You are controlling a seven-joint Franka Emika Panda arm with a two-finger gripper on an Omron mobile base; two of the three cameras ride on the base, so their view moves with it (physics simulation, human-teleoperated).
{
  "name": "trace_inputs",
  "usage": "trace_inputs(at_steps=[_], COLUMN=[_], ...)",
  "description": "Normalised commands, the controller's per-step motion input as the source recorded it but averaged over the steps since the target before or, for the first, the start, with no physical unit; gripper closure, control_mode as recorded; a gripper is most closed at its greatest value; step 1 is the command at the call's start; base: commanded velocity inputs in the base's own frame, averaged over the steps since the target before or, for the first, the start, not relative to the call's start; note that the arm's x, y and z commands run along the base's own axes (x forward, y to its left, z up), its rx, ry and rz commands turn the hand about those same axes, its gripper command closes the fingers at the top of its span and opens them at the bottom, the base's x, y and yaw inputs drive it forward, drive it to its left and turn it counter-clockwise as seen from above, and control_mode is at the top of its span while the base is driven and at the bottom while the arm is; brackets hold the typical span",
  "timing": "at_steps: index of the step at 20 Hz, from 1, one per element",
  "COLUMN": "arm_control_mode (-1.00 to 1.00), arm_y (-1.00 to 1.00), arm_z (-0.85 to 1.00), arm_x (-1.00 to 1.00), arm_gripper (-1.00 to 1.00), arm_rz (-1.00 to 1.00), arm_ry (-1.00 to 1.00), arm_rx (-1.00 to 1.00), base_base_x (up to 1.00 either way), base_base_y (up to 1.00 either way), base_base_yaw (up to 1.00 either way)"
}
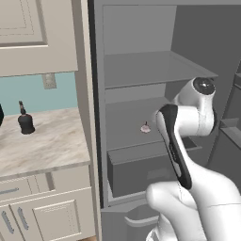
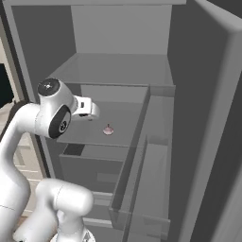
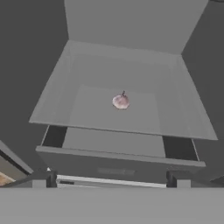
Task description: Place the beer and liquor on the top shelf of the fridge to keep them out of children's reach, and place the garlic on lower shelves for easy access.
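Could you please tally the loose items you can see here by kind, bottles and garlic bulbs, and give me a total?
Bottles: 1, the liquor on the counter.
Garlic bulbs: 1, the garlic on a lower shelf of the fridge.
Total: 2

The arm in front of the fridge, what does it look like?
A glossy white arm of rounded, bulbous links, with dark grey round joint caps and a dark band along one link. Its pincer ends in two small dark, blocky finger tips. No cables show.
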Motion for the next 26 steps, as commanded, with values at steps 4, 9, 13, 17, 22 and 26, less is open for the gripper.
trace_inputs(at_steps=[4, 9, 13, 17, 22, 26], arm_control_mode=[-1.0, -1.0, -1.0, -1.0, 1.0, 1.0], arm_y=[0.11, 0.0, 0.05, 0.0, 0.0, 0.0], arm_z=[0.29, 0.17, 0.0, 0.0, 0.0, 0.0], arm_x=[-0.3, -0.14, 0.0, -0.09, -0.23, 0.0], arm_gripper=[-1.0, -1.0, -1.0, -1.0, -1.0, -1.0], arm_rz=[0.0, 0.0, 0.0, 0.0, 0.0, 0.0], arm_ry=[0.0, 0.0, 0.03, 0.0, 0.0, 0.0], arm_rx=[0.11, 0.0, -0.01, 0.0, 0.0, 0.0], base_base_x=[0.0, 0.0, 0.0, 0.0, -0.21, -0.64], base_base_y=[0.0, 0.0, 0.0, 0.0, 0.0, 0.06], base_base_yaw=[0.0, 0.0, 0.0, 0.0, 0.0, 0.0])
